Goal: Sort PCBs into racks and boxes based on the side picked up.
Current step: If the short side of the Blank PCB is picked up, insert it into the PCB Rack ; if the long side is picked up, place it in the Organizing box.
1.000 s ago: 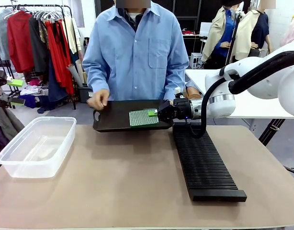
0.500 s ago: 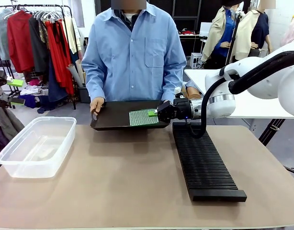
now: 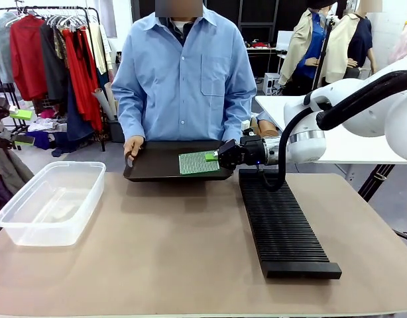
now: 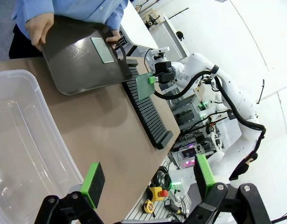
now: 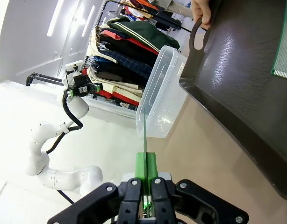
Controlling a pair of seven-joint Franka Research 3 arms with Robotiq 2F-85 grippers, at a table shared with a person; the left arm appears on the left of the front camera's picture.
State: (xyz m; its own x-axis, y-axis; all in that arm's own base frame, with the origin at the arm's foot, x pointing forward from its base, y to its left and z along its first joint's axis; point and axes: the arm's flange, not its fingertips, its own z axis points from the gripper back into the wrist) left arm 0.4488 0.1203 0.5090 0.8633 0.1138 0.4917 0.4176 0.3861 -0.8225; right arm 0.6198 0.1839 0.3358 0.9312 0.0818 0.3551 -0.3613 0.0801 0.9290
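1. We are seeing the right gripper point(image 3: 215, 157) pressing its green pads together on the near edge of a PCB point(image 3: 198, 163), pinching it clear of every surface
2. The held board is sticking straight out ahead of the fingertips, with its long axis continuing the gripper's own line toward the robot's left, and its dot-grid face is showing to the front camera
3. From the right wrist we are looking at this PCB point(image 5: 144, 133) edge-on, a thin line rising from between the closed pads
4. The black rack point(image 3: 283, 225) is lying just below the right gripper, with its far end under the gripper and the rest running back toward the robot's side of the table point(image 3: 177, 252)
5. Just beyond the held board's tip, a person is holding a flat black tray point(image 3: 157, 167), one hand point(image 3: 132, 146) gripping its handle on the far side from the gripper
6. A second PCB point(image 4: 102, 49) is lying flat on that tray, pale face up, ahead of the right fingertips and apart from the held board
7. The left gripper point(image 4: 148, 179) is hanging with its fingers spread wide and nothing between them
8. The clear box point(image 4: 22, 140) is sitting just ahead of the left gripper, off to one finger's side
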